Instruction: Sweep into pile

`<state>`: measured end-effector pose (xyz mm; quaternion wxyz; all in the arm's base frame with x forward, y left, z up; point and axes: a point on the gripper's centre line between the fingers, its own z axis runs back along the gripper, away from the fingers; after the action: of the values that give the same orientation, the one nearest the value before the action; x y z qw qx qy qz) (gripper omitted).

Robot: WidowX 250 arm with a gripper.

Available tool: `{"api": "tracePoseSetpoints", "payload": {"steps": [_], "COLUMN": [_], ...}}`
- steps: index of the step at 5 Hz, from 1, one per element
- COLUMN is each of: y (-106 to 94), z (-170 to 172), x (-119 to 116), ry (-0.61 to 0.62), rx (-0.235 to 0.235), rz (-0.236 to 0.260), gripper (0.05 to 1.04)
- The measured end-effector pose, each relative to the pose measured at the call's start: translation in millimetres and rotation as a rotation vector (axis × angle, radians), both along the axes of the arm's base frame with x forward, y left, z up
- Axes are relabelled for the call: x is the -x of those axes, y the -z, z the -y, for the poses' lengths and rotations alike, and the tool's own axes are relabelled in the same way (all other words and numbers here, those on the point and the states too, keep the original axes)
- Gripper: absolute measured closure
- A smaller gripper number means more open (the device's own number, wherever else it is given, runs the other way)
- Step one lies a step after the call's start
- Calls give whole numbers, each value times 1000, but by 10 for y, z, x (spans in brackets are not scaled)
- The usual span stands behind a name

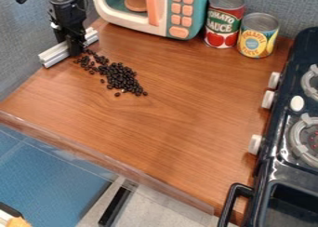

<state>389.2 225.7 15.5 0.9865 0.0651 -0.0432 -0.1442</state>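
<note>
Glossy dark toy stove (266, 172) with a black handle and white knobs takes the right edge, beside the brown wood-grain tabletop (162, 128). Farther in, small black beans (121, 77) lie in a loose, slanting patch (a few strays sit just off it), thinning toward the silvery-white ribbed bar (55, 55). The black gripper (76, 48) is clamped on that bar at the upper left. Beyond stand two labelled food cans (225, 19) and a teal-and-cream toy microwave (162, 12).
</note>
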Motion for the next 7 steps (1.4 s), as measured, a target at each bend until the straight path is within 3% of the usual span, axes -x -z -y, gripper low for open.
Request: {"api": "tracePoseSetpoints", "payload": {"steps": [3, 7], "y": [25, 48], "z": [123, 411], "x": [147, 289], "ry": [-7, -43], "rx": [32, 92], "rz": [-16, -81], "gripper": [671, 671]}}
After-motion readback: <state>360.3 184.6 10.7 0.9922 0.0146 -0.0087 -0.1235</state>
